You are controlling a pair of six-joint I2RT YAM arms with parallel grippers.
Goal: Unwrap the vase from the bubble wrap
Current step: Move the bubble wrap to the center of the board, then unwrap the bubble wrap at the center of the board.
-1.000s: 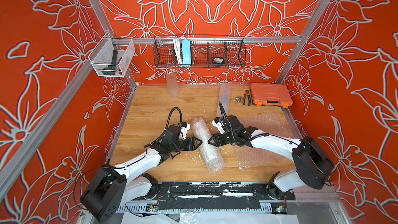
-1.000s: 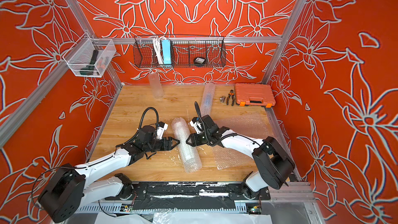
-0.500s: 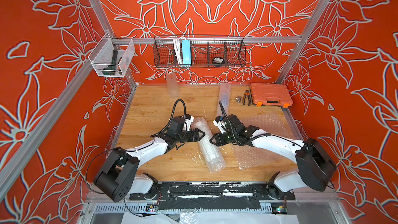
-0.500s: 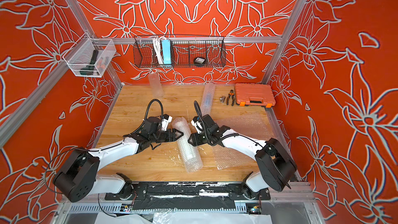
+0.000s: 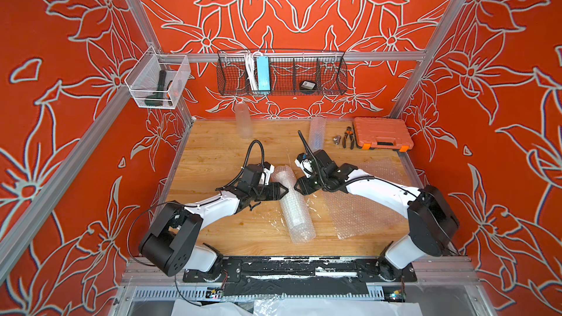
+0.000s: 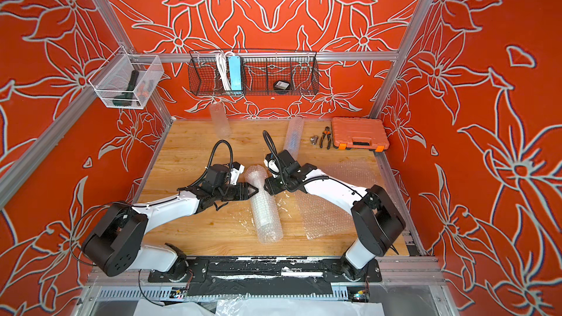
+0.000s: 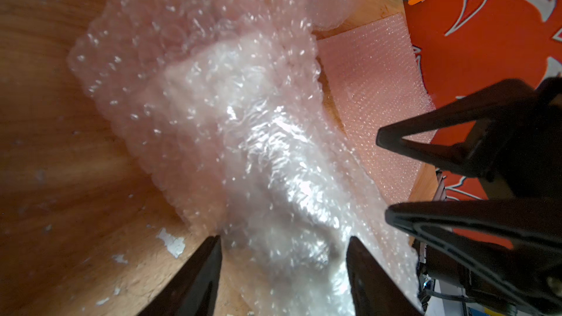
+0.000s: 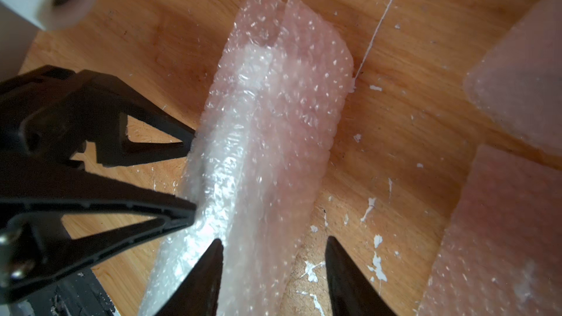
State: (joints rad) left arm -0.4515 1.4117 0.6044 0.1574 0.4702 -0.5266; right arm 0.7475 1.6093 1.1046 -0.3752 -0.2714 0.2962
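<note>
The bubble wrap (image 5: 293, 205) lies as a closed roll mid-tabletop (image 5: 213, 153); the pale vase shows faintly through it. The left gripper (image 5: 284, 191) meets the roll's left flank, jaws part open, holding the wrapped roll between them, likely to steady it. The right gripper (image 5: 295, 186) faces it across the roll, jaws also part open, one tip over the roll, one past its edge, probably seeking the seam (image 8: 273, 50) along the top. A flat sheet (image 5: 362, 205) just beside the roll's right flank crowds unrolling there; its left flank has bare wood.
</note>
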